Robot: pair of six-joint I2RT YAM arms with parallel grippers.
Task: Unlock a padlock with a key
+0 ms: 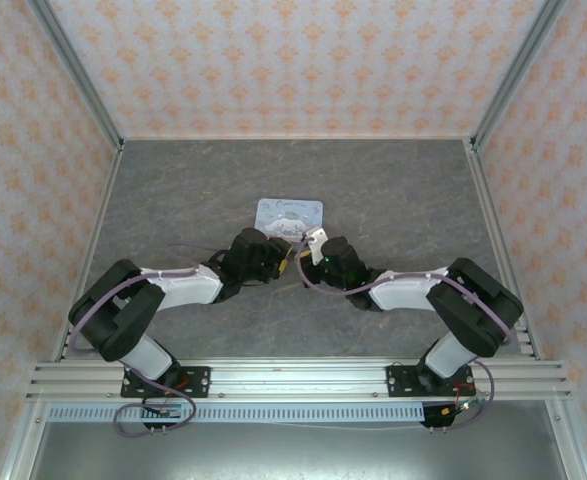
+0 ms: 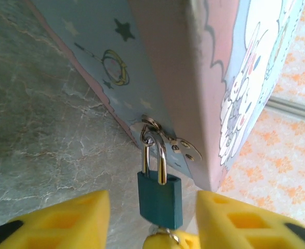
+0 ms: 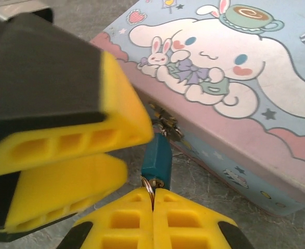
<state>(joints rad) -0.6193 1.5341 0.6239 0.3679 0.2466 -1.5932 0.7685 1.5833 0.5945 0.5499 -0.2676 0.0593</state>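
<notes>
Over on the left, left gripper (image 2: pixel 152 203) spread wide, straddling the padlock (image 2: pixel 160 199) without touching it. Hanging teal from the hasp (image 2: pixel 183 148) on the tin (image 2: pixel 168 62), shackle not yet sprung. Just right of that, right gripper (image 3: pixel 153 199) pinched tight on the key (image 3: pixel 151 183) at the lock's underside. Best to close the left fingers (image 2: pixel 64 220) on the body first, then twist gently, keeping the key straight in the slot. As for the tin: lid down, contents hidden.
</notes>
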